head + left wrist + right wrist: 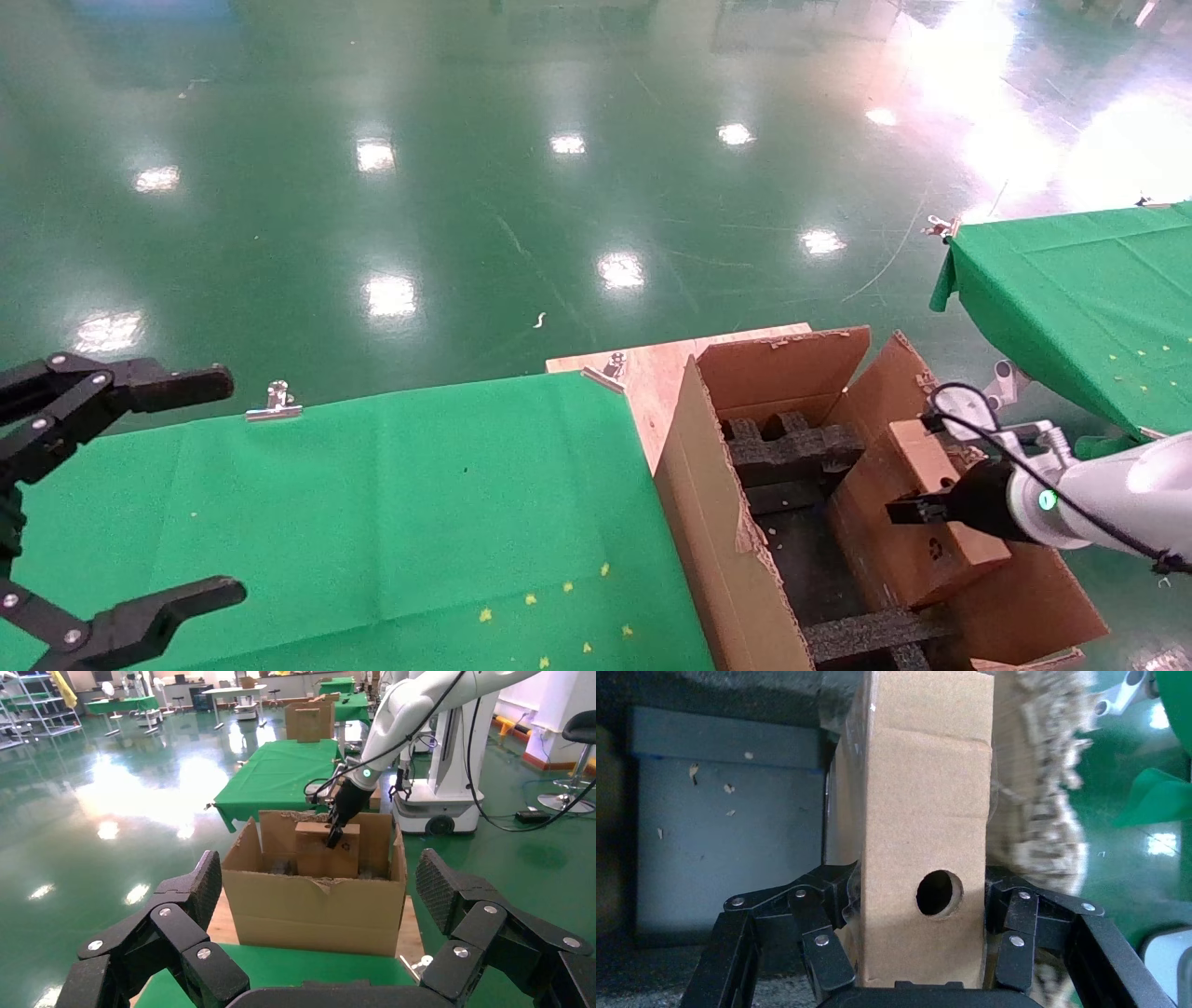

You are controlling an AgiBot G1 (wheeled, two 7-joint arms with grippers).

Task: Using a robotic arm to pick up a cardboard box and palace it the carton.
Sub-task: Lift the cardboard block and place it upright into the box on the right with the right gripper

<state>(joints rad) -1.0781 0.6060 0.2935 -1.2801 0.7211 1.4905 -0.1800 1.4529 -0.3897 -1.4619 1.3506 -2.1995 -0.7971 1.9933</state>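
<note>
Right gripper [917,510] was clamped on the box [931,508], one finger on each side of its narrow edge, as the right wrist view showed, with a round hole in the cardboard face just above the grip. In the head view the white arm [1108,494] reached in from the right, its green ring lit, and held the box on edge and tilted inside the carton [717,522], against the carton's right wall. From the left wrist view the box stood partly above the carton's rim, so it looked not fully seated. Black foam inserts [792,447] lined the carton's far end and floor, and torn flaps stood open at the far side.

By these views the step in hand was the placing: the pick was done and the box was being lowered into the carton. The next move would likely call for easing the box down until it rested on the foam or floor, then parting the fingers and lifting clear without snagging the ragged right flap.

Left gripper [140,494] hung spread wide and empty over the green-clothed table [372,522], well apart from the carton.
</note>
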